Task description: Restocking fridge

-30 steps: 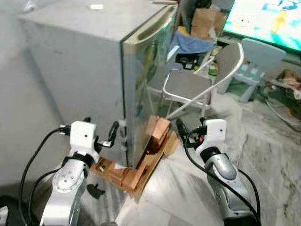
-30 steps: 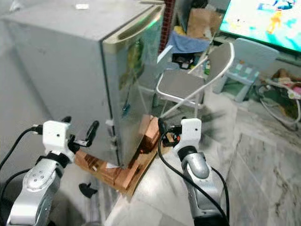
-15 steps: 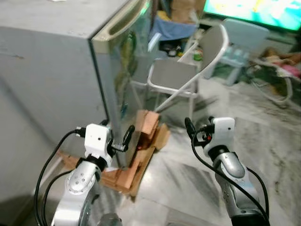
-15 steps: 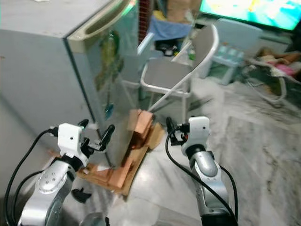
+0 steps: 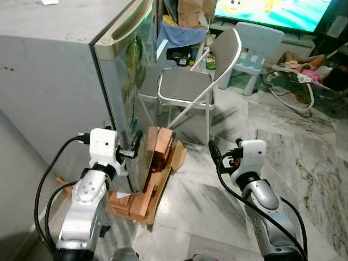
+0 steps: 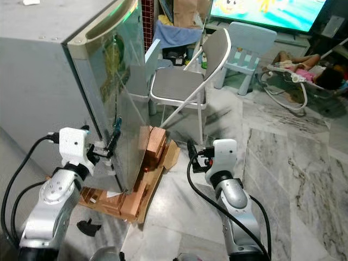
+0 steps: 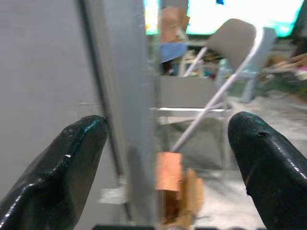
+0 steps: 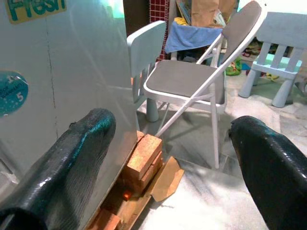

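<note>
Fingers (image 7: 72, 163) of the left gripper (image 7: 165, 158) are spread wide, straddling the front corner edge of the fridge (image 5: 60, 81) low down, nothing clamped. Fingers (image 8: 76, 158) of the right gripper (image 8: 168, 158) are likewise held apart and empty, aimed past the door. The fridge fills the scene from nine to twelve o'clock, door shut, raised on bricks (image 5: 155, 157). A folding chair (image 5: 187, 87) stands at one o'clock beyond it.

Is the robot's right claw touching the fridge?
Apart. In the right eye view the right gripper hangs over bare floor, with open space between it and the fridge door.
</note>
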